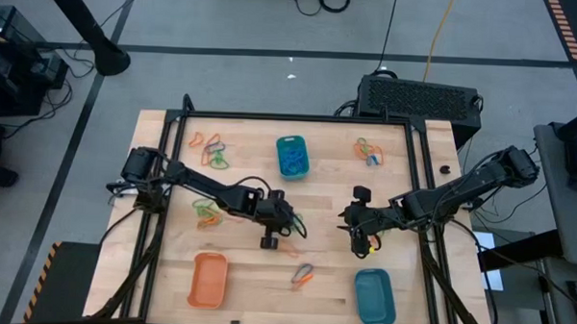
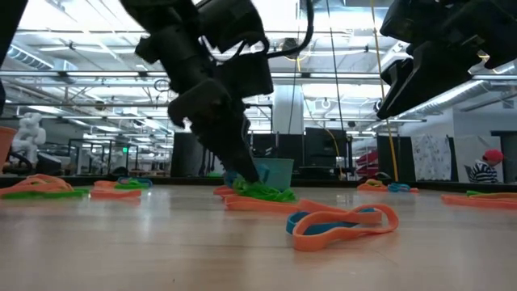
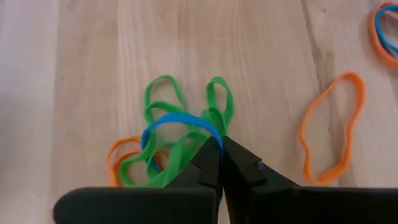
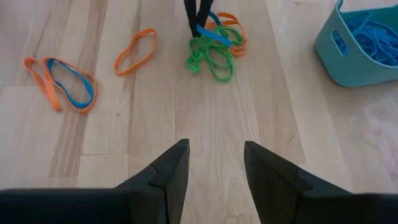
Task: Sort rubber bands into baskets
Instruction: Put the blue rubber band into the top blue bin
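Your left gripper (image 3: 219, 144) is down at mid-table w/ its fingers pinched together on a blue band (image 3: 180, 122) — the loop sits atop a tangle of green bands (image 3: 186, 102) and an orange one (image 3: 124, 152). From the low view the left fingers (image 2: 242, 166) reach the wood right at that green heap (image 2: 262, 192), tilted, not upright. A single orange loop (image 3: 329, 127) lies just beside the tangle, apart from it.

Your right gripper (image 4: 214, 165) hovers above bare wood to the right of centre, fingers apart, nothing btwn them. It faces the same tangle, and the left arm's tips show there clamped on the blue band (image 4: 211, 34). Near it in that view: a lone orange band (image 4: 135, 51) and an orange-and-blue pair (image 4: 65, 84).

Baskets: the teal basket at the far-centre (image 1: 292, 155) already holds blue bands; you see the same one in the right wrist view (image 4: 360, 46). The orange basket (image 1: 208, 279) sits at the near-left edge and the second teal basket (image 1: 374, 296) at near-right — can't tell what's in either.

Loose bands elsewhere: a cluster at far-left (image 1: 212, 150), one at far-right (image 1: 368, 151), a green-orange bunch mid-left (image 1: 208, 213), and a small pair near the front edge (image 1: 304, 274).
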Available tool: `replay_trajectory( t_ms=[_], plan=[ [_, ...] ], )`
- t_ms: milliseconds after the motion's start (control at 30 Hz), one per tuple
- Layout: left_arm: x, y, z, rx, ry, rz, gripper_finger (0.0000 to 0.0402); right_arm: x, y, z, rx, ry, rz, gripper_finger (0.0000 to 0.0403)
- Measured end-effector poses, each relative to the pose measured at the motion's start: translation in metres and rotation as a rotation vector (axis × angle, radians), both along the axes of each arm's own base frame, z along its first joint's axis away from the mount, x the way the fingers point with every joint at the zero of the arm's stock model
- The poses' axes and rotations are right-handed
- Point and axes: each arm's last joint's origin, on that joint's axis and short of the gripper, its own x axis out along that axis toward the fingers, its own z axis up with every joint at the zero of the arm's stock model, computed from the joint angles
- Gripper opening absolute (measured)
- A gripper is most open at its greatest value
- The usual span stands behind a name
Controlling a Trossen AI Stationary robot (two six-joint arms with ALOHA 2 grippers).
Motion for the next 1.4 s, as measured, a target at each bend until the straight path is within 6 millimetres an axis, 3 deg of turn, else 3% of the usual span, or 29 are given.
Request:
replay_trajectory(
  t_ms=[533,700,867,967,1167,1400],
  plan=[
    [0.026,-0.001,0.063,0.106,-0.013,-0.052,0.0002,0.000,0.000,0.000,-0.001,0.004,0.005,0.0146],
    [0.025,0.002,0.085,0.205,0.010,-0.014,0.0001,-0.001,0.000,-0.001,-0.003,0.010,0.005,0.0146],
    [0.020,-0.002,0.112,0.234,-0.073,-0.014,0.0001,-0.001,0.000,-0.001,-0.005,0.016,0.005,0.0146],
    [0.016,0.001,0.119,0.291,-0.080,0.008,0.0001,-0.001,0.000,-0.001,-0.007,0.016,0.006,0.0146],
    [0.018,0.041,0.123,0.370,-0.069,0.033,0.0000,-0.001,0.000,-0.001,-0.009,0.016,0.008,0.0146],
    [0.017,0.128,0.109,0.240,-0.025,0.158,0.0000,-0.001,0.000,-0.001,0.001,0.013,-0.001,0.0146]
  ],
)
